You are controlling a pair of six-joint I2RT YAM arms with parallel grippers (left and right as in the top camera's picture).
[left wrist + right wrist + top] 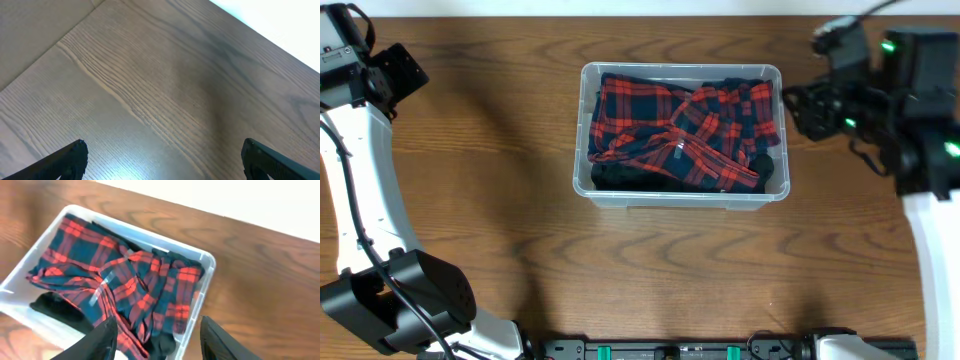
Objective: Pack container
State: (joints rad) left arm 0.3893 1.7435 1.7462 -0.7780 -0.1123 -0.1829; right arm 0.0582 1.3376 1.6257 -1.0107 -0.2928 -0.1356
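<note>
The clear container sits on the table, packed with a red-and-navy plaid garment over something black. The right end effector hovers just right of the container, jaws apart and empty. The left end effector is well left of it, spread wide. The risk, as I see it: plaid is bunched near the container's right wall, so a careless dip could snag cloth or shove the bin.

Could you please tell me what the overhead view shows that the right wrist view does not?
Overhead only: the left arm and right arm, and all four walls of the container. Right wrist only: the right gripper up close, fingers apart and empty, facing the container. Both: the red plaid garment and a dark garment inside it, on the wooden table.
</note>
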